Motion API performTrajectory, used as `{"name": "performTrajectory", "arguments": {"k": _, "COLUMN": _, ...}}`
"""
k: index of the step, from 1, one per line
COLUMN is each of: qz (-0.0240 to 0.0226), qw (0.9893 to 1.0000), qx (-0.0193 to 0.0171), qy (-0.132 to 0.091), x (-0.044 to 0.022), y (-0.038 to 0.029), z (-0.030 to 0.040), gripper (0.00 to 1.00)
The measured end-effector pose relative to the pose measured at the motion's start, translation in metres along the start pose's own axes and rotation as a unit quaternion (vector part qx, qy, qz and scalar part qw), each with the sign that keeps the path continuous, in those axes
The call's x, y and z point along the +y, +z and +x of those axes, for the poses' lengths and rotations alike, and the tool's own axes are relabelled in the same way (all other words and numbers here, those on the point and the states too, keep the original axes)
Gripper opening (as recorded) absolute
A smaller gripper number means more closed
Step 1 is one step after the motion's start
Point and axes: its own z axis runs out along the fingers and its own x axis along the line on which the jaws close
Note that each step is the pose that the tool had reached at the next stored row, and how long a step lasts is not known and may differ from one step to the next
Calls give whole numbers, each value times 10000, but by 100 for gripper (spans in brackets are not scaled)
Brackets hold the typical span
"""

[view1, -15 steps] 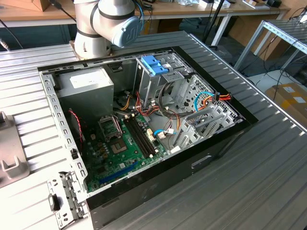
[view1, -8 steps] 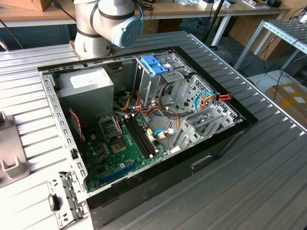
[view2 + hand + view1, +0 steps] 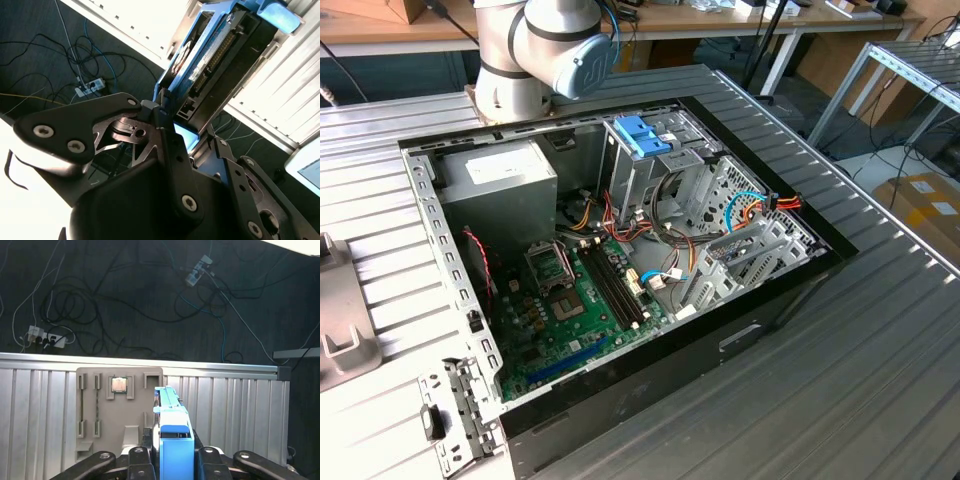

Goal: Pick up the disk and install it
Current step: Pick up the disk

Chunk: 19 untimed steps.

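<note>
The disk is held edge-on between my fingers, its dark body, connector row and blue side rails showing in the second wrist view. In the first wrist view its blue rail rises between the two fingers. My gripper is shut on the disk, held in the air above the slatted metal table. In the exterior view the open computer case lies on its side, with a metal drive cage inside it.
The arm's base stands behind the case. Inside are a grey power supply, a green motherboard, loose cables and a blue latch. A grey fixture plate holds a small chip. Floor cables lie beyond the table.
</note>
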Motion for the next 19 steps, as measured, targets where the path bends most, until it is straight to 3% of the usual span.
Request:
{"name": "performTrajectory", "arguments": {"k": 14, "qz": 0, "qw": 10000, "qx": 0, "qy": 0, "x": 2, "y": -4, "z": 46, "gripper": 37}}
{"name": "performTrajectory", "arguments": {"k": 15, "qz": -1, "qw": 10000, "qx": 15, "qy": 1, "x": -2, "y": -11, "z": 121, "gripper": 37}}
{"name": "performTrajectory", "arguments": {"k": 16, "qz": -2, "qw": 10000, "qx": 59, "qy": 3, "x": -29, "y": -15, "z": 162, "gripper": 37}}
{"name": "performTrajectory", "arguments": {"k": 19, "qz": -3, "qw": 10000, "qx": 64, "qy": 3, "x": -32, "y": -15, "z": 165, "gripper": 37}}
